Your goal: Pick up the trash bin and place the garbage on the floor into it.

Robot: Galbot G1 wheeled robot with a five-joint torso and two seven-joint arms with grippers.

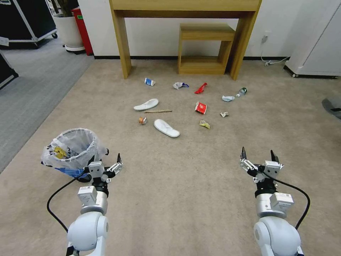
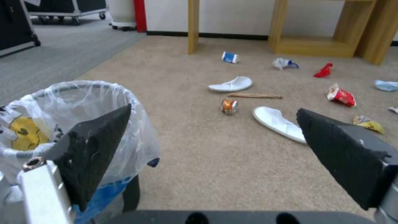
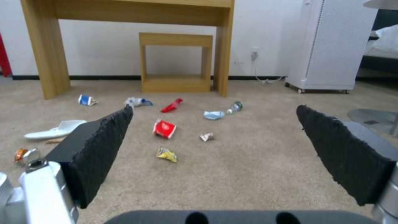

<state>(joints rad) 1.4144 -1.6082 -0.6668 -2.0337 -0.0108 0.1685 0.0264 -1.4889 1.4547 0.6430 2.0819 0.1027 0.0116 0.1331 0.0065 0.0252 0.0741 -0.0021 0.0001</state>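
At near left on the beige carpet [image 1: 184, 199] stands the blue trash bin [image 1: 72, 151], upright, clear bag liner overhanging the rim, something yellow inside. Left gripper [image 1: 106, 160] is just right of the bin, jaws spread wide and holding nothing; in the left wrist view one fingertip [image 2: 97, 140] overlaps the bag at the rim, contact can't be confirmed.

Garbage is scattered mid-floor, farther out, well apart from both grippers. Left to right: white slipper [image 1: 146, 104], wooden stick [image 1: 158, 111] just right of it, crushed can [image 1: 142, 121] nearer, blue-white carton [image 1: 149, 82] farther back, second white slipper [image 1: 166, 128] near the can. Then crumpled white-blue wrapper [image 1: 180, 85], red wrapper [image 1: 200, 88], red snack bag [image 1: 200, 107], yellow wrapper [image 1: 204, 124] nearest of that group. Further right: crumpled paper [image 1: 224, 114], light blue wad [image 1: 227, 98], small green-labelled bottle [image 1: 242, 91] beside it.

Wooden desk [image 1: 184, 7] and small wooden shelf unit [image 1: 205, 48] under it stand at the far wall.

Right gripper [image 1: 259, 156] hovers near right over bare carpet, jaws wide apart, empty.
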